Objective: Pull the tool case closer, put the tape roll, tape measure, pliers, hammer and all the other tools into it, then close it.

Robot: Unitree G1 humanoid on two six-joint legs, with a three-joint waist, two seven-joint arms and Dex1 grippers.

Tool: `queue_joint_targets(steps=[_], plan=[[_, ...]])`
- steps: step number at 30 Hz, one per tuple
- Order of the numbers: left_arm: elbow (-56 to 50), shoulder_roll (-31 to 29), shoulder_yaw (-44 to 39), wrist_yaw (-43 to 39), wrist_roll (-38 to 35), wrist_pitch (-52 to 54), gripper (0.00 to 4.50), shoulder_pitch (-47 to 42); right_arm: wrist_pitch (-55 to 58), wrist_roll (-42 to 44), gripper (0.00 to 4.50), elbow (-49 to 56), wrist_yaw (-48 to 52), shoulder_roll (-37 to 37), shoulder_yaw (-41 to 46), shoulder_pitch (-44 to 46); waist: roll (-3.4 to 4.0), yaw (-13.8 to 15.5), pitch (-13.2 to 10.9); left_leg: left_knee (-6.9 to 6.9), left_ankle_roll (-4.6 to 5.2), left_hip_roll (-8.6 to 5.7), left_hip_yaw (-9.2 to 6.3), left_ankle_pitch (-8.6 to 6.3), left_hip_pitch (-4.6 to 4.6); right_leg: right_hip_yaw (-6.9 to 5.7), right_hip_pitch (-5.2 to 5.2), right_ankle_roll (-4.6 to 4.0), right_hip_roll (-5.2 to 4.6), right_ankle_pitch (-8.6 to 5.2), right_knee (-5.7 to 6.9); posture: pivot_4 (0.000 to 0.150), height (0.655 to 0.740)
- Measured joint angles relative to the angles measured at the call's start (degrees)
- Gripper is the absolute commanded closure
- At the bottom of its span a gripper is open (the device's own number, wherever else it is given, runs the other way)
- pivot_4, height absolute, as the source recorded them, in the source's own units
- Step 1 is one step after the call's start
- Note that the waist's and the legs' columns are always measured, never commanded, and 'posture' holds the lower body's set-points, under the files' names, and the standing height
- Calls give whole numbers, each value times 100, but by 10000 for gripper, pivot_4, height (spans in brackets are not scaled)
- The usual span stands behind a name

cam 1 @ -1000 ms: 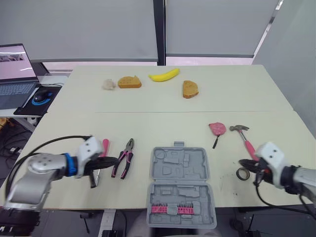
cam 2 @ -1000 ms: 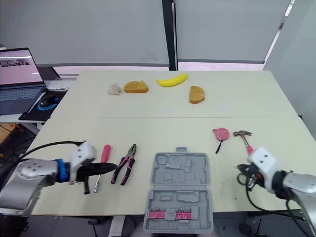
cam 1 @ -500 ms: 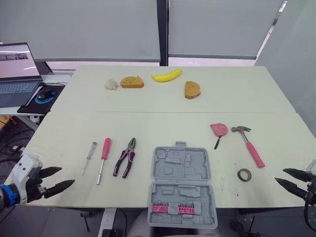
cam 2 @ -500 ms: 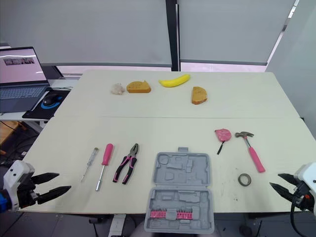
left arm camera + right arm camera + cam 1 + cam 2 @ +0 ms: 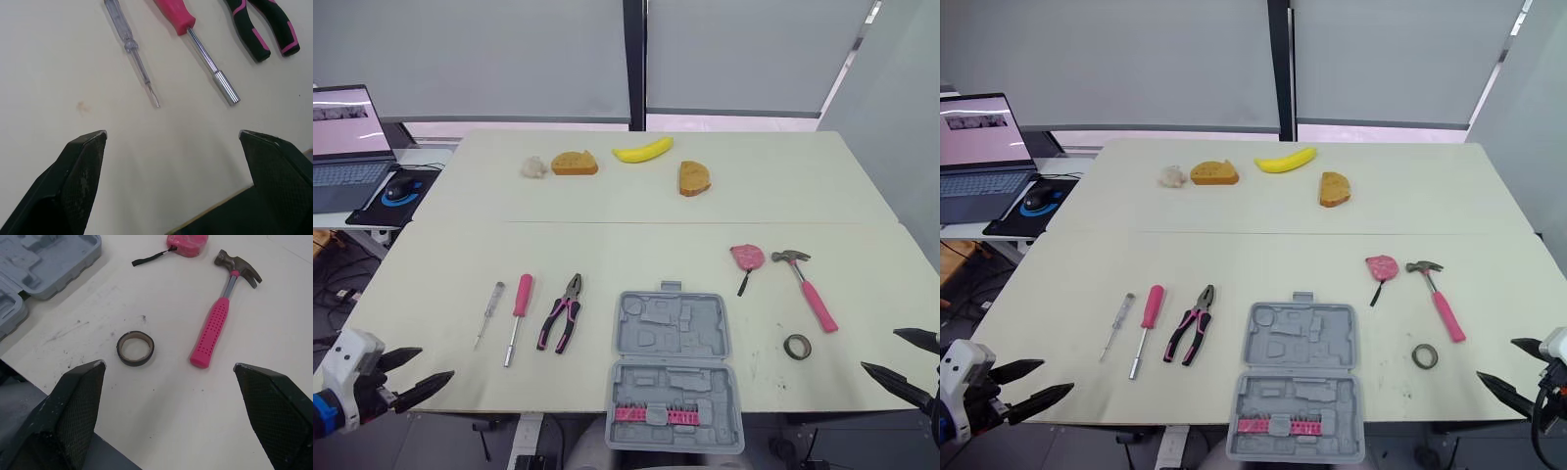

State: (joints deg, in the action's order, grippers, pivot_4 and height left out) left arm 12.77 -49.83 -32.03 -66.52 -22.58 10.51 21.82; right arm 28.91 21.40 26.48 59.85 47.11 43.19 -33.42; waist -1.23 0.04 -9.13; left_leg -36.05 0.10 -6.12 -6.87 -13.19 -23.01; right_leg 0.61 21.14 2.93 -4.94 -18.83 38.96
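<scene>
Cream table [image 5: 636,255]. 6 o'clock: open grey tool case [image 5: 672,367]. 8 o'clock: clear screwdriver [image 5: 489,312], pink screwdriver [image 5: 518,315], pliers [image 5: 562,313], side by side. 4 o'clock: tape measure [image 5: 745,257], hammer [image 5: 807,286], tape roll [image 5: 796,346]. 12 o'clock: white lump [image 5: 533,167], two bread slices [image 5: 573,163], banana [image 5: 641,151].

It looks like an office set up as a test lab. Two pale tables [image 5: 607,245] are pushed together, and grey roller blinds [image 5: 509,59] are down over the windows. A laptop [image 5: 347,147] and mouse [image 5: 399,188] sit on a side desk [image 5: 423,160], with what seem to be loose cables [image 5: 337,284] beneath. A tool case [image 5: 674,367] and a banana [image 5: 640,150] sit on separate tabletops.
</scene>
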Motion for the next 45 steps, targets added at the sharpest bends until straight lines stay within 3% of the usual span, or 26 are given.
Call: queue_joint_targets(steps=[10, 13, 16, 23, 29, 41, 45], plan=[[-1892, 0, 940, -319, -233, 46, 0, -605, -344, -326, 318, 97, -87, 108, -741, 111, 0, 113, 1, -1, 0, -1, 4, 0, 0, -1, -1, 0, -1, 1, -3, 1500, 7400], [-2343, -1, 1487, -463, -265, 73, 0, -1025, -419, -422, 6341, 305, -208, -2, -1083, 132, 2, 110, 1, -1, 0, 0, 5, 0, 0, -2, -2, 0, 1, 1, -1, 1500, 7400], [-2754, -1, 1959, -565, -383, 190, 0, -1445, -510, -516, 16266, 497, -333, -106, -1456, 120, 3, 107, 1, -2, 0, -2, 6, 0, 1, 0, -2, 1, 1, 1, -1, 1500, 7400], [-3111, 137, 2824, -746, -522, 348, 0, -2344, -752, -1128, 16266, 177, -937, -296, -2445, 680, 3, 76, 0, -2, -1, -3, 9, 1, 5, 2, -4, 2, 4, 2, 2, 1500, 7400], [-3161, 377, 3351, -1058, -579, 330, 0, -2835, -1001, -1495, 16266, -706, -1325, -522, -3109, 1137, 5, 76, -2, -2, -1, -5, 8, 1, 7, 1, -36, 4, 5, 4, 4, 1500, 7400], [-3149, 611, 3786, -1273, -535, 23, 0, -3079, -1199, -1596, 16266, -1189, -1527, -544, -3359, 1207, 6, 7, -3, -3, -1, -5, -4, 2, 20, -12, -59, 4, 6, 3, 2, 1500, 7400], [-3150, 611, 3785, -1244, -532, 33, 0, -3080, -1240, -1600, 23943, -1322, -1539, -549, -3438, 1235, 6, -4, -3, -3, -1, -5, -7, 2, 20, -15, -61, 4, 6, 3, 2, 1500, 7400]])
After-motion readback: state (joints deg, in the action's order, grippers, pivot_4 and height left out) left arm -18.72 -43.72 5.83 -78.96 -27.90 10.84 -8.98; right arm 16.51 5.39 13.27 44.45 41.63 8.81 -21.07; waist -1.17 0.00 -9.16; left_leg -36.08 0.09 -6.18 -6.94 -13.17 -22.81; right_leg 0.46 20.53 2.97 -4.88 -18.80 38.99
